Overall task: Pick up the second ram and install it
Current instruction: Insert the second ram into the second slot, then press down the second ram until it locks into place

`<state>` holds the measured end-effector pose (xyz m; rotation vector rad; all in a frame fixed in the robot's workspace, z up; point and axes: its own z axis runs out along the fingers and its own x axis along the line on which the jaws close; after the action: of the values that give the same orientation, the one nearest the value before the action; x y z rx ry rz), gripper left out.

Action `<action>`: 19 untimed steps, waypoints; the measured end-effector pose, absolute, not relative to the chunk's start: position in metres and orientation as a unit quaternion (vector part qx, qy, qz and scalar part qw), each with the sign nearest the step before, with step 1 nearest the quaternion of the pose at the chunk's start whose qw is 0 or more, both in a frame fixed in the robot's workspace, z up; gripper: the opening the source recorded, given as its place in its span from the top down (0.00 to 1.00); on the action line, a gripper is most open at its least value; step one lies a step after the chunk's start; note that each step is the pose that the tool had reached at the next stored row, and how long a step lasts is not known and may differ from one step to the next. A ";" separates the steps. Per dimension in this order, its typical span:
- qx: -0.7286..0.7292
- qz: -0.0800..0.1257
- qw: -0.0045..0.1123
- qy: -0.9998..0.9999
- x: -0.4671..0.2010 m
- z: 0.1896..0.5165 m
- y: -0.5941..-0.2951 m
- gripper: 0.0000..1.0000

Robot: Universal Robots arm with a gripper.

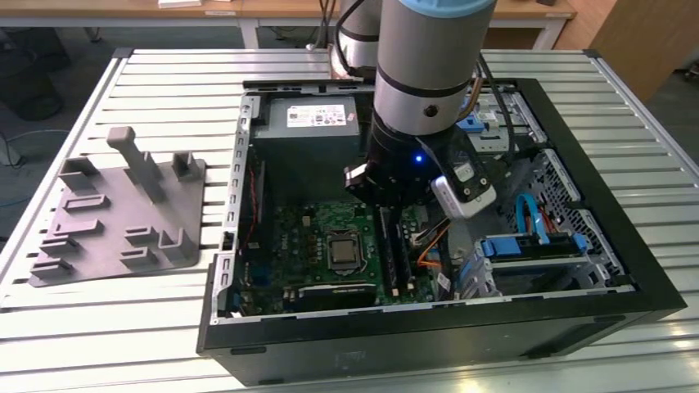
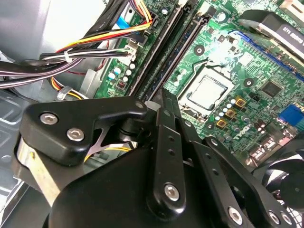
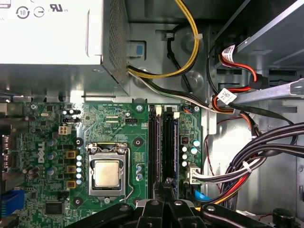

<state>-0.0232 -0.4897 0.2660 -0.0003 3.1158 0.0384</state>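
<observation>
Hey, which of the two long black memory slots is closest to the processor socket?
The near slot is closest: it runs right alongside the processor socket. The far slot lies beyond it, on the side toward the cable bundle.

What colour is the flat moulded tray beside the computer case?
Grey moulded tray, clearest in the exterior view.

Matt grey plastic tray; slatted metal table.
</observation>
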 end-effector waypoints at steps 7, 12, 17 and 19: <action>0.000 0.012 0.013 1.000 -0.023 0.266 -0.490 0.90; 0.000 0.016 0.013 1.000 -0.023 0.258 -0.486 0.90; 0.000 0.016 0.013 1.000 -0.023 0.249 -0.471 0.90; 0.000 0.016 0.013 1.000 -0.023 0.246 -0.462 0.90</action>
<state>-0.0232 -0.4624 0.2457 -0.0002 3.1157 0.0488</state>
